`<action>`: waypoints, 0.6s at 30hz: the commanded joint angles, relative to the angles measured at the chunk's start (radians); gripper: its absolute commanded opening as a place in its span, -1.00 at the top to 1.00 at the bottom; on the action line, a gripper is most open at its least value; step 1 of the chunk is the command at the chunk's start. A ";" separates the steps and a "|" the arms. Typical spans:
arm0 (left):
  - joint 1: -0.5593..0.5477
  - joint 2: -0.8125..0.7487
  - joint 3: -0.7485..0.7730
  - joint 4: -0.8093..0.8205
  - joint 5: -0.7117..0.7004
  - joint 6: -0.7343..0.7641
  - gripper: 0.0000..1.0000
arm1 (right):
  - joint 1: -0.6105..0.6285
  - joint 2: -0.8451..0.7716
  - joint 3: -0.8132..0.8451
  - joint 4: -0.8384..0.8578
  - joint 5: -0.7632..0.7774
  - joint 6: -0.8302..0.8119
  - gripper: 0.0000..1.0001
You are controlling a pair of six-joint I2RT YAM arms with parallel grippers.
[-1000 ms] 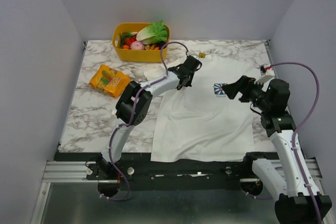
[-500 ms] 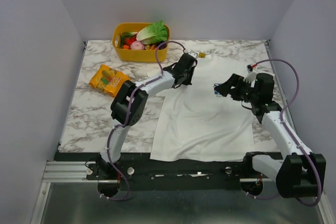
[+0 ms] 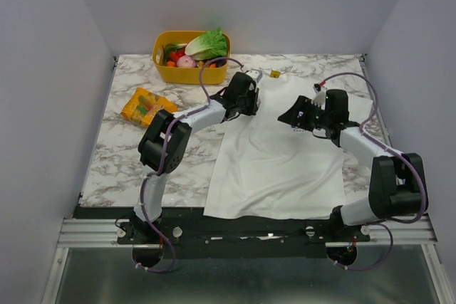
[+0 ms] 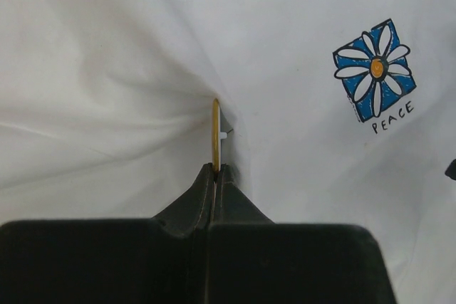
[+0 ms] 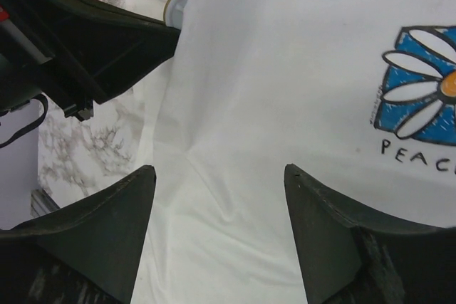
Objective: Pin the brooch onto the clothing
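The white T-shirt (image 3: 278, 158) lies flat on the marble table, its yellow collar tag (image 3: 274, 74) at the far edge. My left gripper (image 4: 216, 170) is shut on the brooch (image 4: 216, 137), a thin gold disc seen edge-on, held upright against a fold of the shirt (image 4: 107, 48) left of the blue flower print (image 4: 375, 69). In the top view the left gripper (image 3: 247, 105) is over the shirt's upper left. My right gripper (image 3: 286, 119) is open and empty (image 5: 217, 176) just above the shirt's chest, beside the print (image 5: 420, 105), which it hides from above.
A yellow basket (image 3: 162, 70) of vegetables stands at the back left. An orange snack packet (image 3: 147, 108) lies on the marble left of the shirt. The left gripper's black body (image 5: 92, 48) shows close by in the right wrist view.
My right gripper has swung left and down over the shirt's chest, covering the print from above. My left gripper has shifted slightly left and back, still holding the brooch.
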 commanded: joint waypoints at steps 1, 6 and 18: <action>0.007 -0.067 -0.027 0.113 0.089 -0.010 1.00 | 0.052 0.097 0.079 0.084 -0.007 -0.001 -0.57; 0.010 -0.095 -0.075 0.176 0.129 -0.010 1.00 | 0.077 0.191 0.131 0.129 -0.004 -0.002 -0.30; 0.012 -0.146 -0.122 0.252 0.170 0.002 1.00 | 0.075 0.298 0.181 0.284 -0.082 0.031 0.03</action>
